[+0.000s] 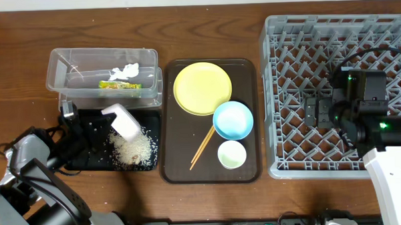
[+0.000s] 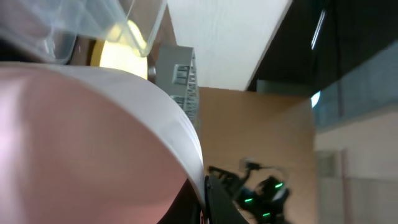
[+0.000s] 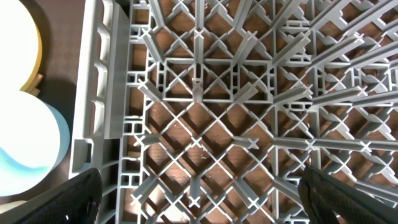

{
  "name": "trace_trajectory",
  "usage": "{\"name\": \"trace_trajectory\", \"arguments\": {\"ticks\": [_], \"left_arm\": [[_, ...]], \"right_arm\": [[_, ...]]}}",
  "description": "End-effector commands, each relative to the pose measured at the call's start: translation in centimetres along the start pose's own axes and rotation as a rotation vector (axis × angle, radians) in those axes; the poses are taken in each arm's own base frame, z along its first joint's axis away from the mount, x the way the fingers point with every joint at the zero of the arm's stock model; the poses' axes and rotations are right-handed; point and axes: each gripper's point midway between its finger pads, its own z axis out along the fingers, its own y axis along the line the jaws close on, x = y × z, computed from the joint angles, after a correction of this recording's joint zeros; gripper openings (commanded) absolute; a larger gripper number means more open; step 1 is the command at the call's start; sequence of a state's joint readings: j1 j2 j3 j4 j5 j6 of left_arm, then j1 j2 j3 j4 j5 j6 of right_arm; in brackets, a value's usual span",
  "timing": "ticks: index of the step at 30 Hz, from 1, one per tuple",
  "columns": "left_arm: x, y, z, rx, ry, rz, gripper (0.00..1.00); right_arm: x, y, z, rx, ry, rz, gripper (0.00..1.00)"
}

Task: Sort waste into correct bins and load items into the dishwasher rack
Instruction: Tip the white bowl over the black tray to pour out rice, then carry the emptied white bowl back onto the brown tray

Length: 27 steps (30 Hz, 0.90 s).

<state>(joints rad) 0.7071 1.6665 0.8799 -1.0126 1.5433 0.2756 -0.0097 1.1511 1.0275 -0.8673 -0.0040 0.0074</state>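
Note:
My left gripper (image 1: 102, 122) is shut on the rim of a white bowl (image 1: 124, 122) and holds it tilted over the shallow black tray (image 1: 149, 116). Loose rice grains (image 1: 133, 148) lie in that tray. The bowl (image 2: 124, 124) fills the left wrist view. The clear tub (image 1: 57, 71) holds the yellow-green wrapper (image 1: 119, 84) and the white tissue (image 1: 125, 71). The yellow plate (image 1: 201, 88), light blue bowl (image 1: 233, 119), small pale cup (image 1: 231, 154) and chopsticks (image 1: 202, 146) sit on the brown serving tray. My right gripper (image 1: 314, 112) (image 3: 199, 199) is open and empty over the grey rack (image 1: 331, 28) (image 3: 205, 93).
The dark brown serving tray (image 1: 249, 67) lies between the bins and the rack. The right wrist view shows the plate's edge (image 3: 18, 37) and the blue bowl (image 3: 31, 143) just left of the rack wall. Bare wooden table lies along the front edge.

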Motion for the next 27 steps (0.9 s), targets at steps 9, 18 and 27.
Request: {"name": "trace_trajectory", "arguments": {"ticks": [9,18,27], "left_arm": [[2.5,0.4,1.3,-0.096,0.094,0.084,0.06],[8.5,2.3,5.6,-0.525,0.389,0.427,0.06],[11.0,5.7,11.4,-0.890,0.460,0.811,0.06]], "right_arm": [[-0.7,0.1,-0.5,-0.002,-0.022,-0.001,0.99],[-0.8,0.1,-0.5,-0.002,-0.022,0.000,0.99],[-0.6,0.1,-0.5,-0.002,-0.016,0.000,0.99]]}}
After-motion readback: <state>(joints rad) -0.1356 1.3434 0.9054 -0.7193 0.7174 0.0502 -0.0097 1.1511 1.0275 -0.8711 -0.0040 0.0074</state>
